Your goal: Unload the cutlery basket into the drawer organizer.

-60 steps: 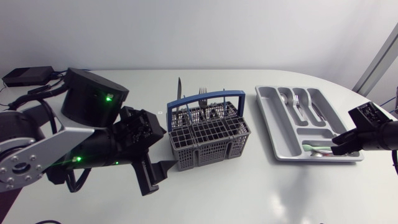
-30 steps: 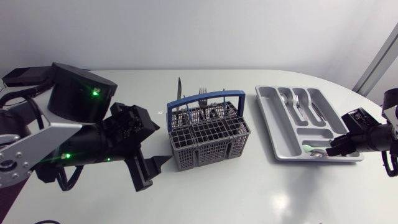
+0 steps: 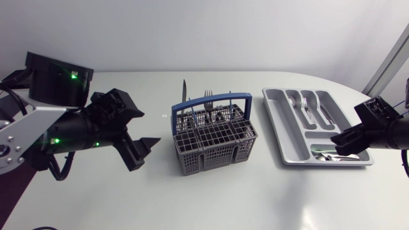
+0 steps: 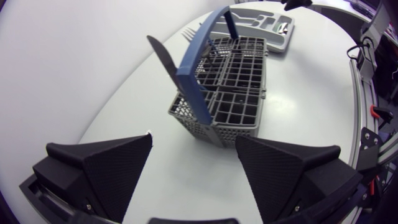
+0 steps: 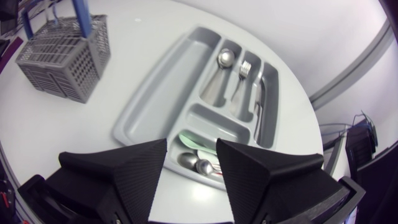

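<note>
Matte black at far left: left gripper (image 3: 146,153), fingers spread wide, nothing between them. Hangs well above the pale table (image 3: 255,198), just left of the cutlery basket (image 3: 214,140) and clear of it. Points, from the left wrist, straight at the basket's short end.

Grey mesh at the table's middle: basket upright, blue handle (image 3: 211,99) arched over it. Holds a knife (image 3: 184,94) standing blade-up at its far left corner and a fork (image 3: 208,97) standing tines-up near it. Holds more dark handles deeper among the cells, too small to name.

Further right, well apart from the basket: grey drawer organizer (image 3: 276,118), flat on the table. Keeps a spoon (image 3: 292,100), a second fork (image 3: 305,102) and seemingly a table knife (image 3: 326,114) in its long compartments, one in each. Keeps a green-handled piece (image 5: 198,144) and at least one more spoon (image 5: 200,165) in the crosswise compartment at the near end.

Far right: right gripper (image 3: 337,144), likewise spread open and empty. Hovers above the organizer's near right corner, over that crosswise compartment, fingers on either side of the green-handled piece from the right wrist but raised off it.
</note>
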Controlling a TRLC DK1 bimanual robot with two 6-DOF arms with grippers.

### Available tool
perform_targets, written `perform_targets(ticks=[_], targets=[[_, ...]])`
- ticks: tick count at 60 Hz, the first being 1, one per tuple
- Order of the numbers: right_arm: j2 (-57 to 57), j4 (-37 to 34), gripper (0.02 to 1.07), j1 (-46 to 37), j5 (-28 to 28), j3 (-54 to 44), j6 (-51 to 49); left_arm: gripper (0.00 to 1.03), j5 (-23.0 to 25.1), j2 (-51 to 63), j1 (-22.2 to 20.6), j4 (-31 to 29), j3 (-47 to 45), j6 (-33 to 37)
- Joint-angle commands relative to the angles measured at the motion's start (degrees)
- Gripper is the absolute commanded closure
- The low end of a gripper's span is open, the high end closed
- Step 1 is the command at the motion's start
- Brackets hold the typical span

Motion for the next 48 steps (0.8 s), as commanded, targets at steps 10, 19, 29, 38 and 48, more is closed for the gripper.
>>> perform_targets(ticks=[10, 19, 29, 38, 48], targets=[[-11.0, -4.1, 0.38, 18.6, -1.3, -3.6, 6.9, 0.11, 4.7, 8.2, 8.7, 4.9, 6.7, -2.1], [-11.6, -4.2, 0.39, 28.7, -1.3, -3.5, 11.8, 0.11, 8.9, 14.5, 12.3, 5.5, 11.2, -3.7], [-8.5, -4.2, 0.4, 34.7, -2.9, -2.8, 14.3, 0.12, 13.9, 20.0, 14.5, 5.5, 14.4, -4.5], [-3.7, -2.4, 0.74, 35.8, -6.3, -2.3, 15.2, 0.29, 16.6, 24.5, 15.8, 5.5, 17.5, -4.4], [2.1, 0.1, 1.01, 37.8, -7.0, -1.4, 16.3, 0.7, 18.2, 29.7, 16.3, 5.6, 21.0, -4.2]])
